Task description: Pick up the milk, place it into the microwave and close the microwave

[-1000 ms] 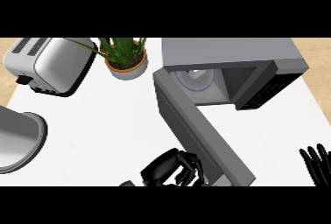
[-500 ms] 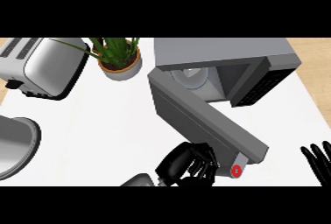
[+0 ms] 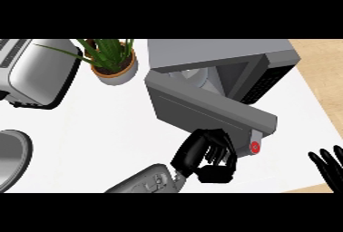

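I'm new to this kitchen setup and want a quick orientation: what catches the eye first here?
The microwave stands at the top right, its door swung wide open across the middle of the counter. At the door's free end the left hand is curled beside the door's red round button. The right hand rests open at the lower right edge.

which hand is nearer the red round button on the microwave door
Left. The left hand sits just left of the red round button at the end of the open grey microwave door. The right hand rests at the view's lower right edge, well apart from it.
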`<state>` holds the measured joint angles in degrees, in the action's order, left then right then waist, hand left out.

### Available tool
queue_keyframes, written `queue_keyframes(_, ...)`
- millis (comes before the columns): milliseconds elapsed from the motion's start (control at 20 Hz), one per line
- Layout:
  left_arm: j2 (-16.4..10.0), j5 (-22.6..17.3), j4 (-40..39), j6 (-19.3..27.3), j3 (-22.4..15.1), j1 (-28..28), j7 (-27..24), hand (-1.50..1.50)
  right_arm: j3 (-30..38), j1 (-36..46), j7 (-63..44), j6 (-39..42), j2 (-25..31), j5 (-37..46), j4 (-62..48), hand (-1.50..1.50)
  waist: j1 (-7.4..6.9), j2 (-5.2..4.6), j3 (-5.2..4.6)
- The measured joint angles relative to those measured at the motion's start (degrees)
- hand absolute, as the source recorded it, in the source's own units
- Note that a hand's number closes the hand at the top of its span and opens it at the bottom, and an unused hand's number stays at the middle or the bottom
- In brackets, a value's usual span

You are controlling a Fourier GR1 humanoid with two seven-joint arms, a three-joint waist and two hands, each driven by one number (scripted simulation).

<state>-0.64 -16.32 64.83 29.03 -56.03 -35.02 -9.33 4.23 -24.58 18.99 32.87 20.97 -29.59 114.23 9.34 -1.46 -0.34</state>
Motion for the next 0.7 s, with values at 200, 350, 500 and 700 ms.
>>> queue_keyframes(200, 0.3, -3.6, -2.5, 3.5, 0.5, -4.2, -1.0, 1.50, 0.0, 0.5, -2.4, -1.1, 0.8, -1.7, 2.2, -1.50, 0.88, -0.34, 0.03)
queue_keyframes(350, 0.5, -6.3, -4.9, 5.3, 1.6, -7.6, -1.8, 1.50, -0.1, 0.7, -3.9, -1.9, 1.1, -2.6, 3.1, -1.50, 1.49, -0.63, 0.07)
queue_keyframes(500, 0.7, -8.9, -7.5, 6.2, 2.6, -10.7, -2.6, 1.50, 0.1, 1.0, -5.6, -2.9, 1.6, -4.1, 4.3, -1.50, 1.93, -0.88, 0.09)
queue_keyframes(700, 0.7, -12.9, -10.7, 6.4, 4.0, -14.0, -3.8, 1.50, 0.4, 1.5, -7.3, -3.7, 2.5, -5.6, 5.4, -1.50, 2.85, -1.32, 0.11)
